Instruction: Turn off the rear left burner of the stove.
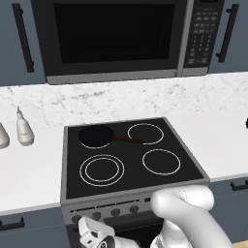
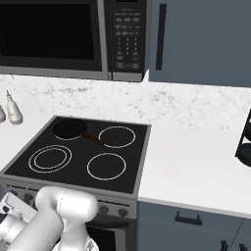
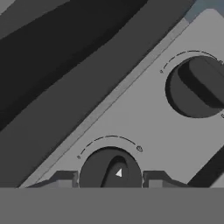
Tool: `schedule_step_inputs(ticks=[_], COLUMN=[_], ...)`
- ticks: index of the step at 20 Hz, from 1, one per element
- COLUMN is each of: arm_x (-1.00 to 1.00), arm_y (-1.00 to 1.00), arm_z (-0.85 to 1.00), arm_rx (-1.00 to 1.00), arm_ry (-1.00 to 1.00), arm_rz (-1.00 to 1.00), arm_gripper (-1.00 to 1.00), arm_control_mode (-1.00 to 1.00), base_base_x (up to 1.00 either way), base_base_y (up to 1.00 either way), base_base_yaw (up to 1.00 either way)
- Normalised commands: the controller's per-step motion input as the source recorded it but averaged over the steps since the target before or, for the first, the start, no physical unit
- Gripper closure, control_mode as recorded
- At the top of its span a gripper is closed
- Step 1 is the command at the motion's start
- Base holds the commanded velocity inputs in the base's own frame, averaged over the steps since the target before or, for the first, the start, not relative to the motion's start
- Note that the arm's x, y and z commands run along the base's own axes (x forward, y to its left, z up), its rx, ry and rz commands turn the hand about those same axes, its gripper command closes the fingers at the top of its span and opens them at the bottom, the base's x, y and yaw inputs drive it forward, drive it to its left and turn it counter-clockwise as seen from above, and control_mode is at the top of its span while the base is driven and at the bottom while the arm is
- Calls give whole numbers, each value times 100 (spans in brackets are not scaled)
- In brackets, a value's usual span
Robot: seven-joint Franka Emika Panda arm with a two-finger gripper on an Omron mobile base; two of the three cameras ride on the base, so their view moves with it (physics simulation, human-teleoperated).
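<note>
Stove (image 1: 72, 160): flat glossy black glass cooktop in a grey metal frame, set into a white counter (image 1: 29, 169). Grey matte front strip (image 3: 144, 109) carries round dark knobs, each with a raised bar grip and a thin dashed arc printed around it.

Rear left burner (image 1: 86, 130): far-left zone of the glass, largely covered by a small round black skillet (image 1: 96, 136) whose thin brownish handle runs right toward the rear right ring. Near left burner shows a bright double ring; the two right burners show bright single rings.

Behind: speckled white marble-look backsplash (image 1: 145, 99); black microwave (image 1: 116, 36) with grey trim and keypad above. Two pale rounded bottles (image 1: 23, 130) on the counter at far left.

Gripper (image 3: 110, 178): clenched on the second knob (image 3: 110, 171) from the left of the front strip; in the hand view the two dark finger tips (image 3: 65, 178) sit hard against either side of the knob. A small white triangle marks the knob's bar.

Leftmost knob lies just left of it, untouched.

Obscured: lower part of the gripped knob is hidden by the gripper's own grey body. In both base views the white arm (image 1: 189, 213) hides part of the strip, and the jaw contact cannot be made out there. A black rack at the right edge of the right base view is cropped.
</note>
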Motion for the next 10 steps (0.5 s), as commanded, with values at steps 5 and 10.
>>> schedule_step_inputs(ticks=[5,10], arm_x=[0,0], arm_y=[-2,0], arm_z=[19,22], arm_rx=[66,69], arm_ry=[-22,-21], arm_rz=[-31,-33], arm_gripper=[100,100], arm_control_mode=[-100,-100], base_base_x=[0,0], base_base_y=[0,0], base_base_yaw=[0,0])
